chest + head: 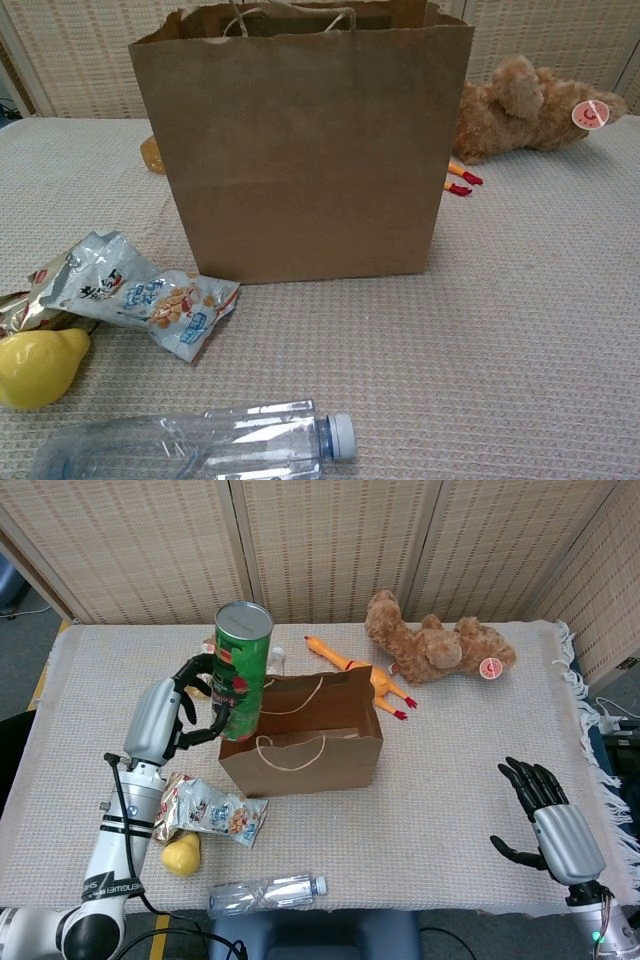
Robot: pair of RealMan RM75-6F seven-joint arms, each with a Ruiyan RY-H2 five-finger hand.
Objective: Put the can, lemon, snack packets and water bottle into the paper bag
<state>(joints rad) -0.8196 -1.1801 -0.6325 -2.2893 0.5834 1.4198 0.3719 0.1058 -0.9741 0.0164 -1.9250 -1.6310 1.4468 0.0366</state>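
Note:
My left hand (180, 708) grips the tall green can (240, 668) and holds it upright in the air over the left edge of the open brown paper bag (300, 742). In the chest view the paper bag (300, 150) stands upright and neither hand shows. The snack packets (207, 809) lie on the cloth left of the bag's front, with the yellow lemon (181, 854) just below them. A clear water bottle (265, 892) lies on its side near the front edge. My right hand (550, 815) hovers open at the front right, holding nothing.
A brown teddy bear (435, 645) and a rubber chicken (350, 665) lie behind the bag. A tea bottle (205, 665) and a small clear bottle (270, 662) lie behind its left side, partly hidden by the can. The woven cloth (460, 780) covers the table.

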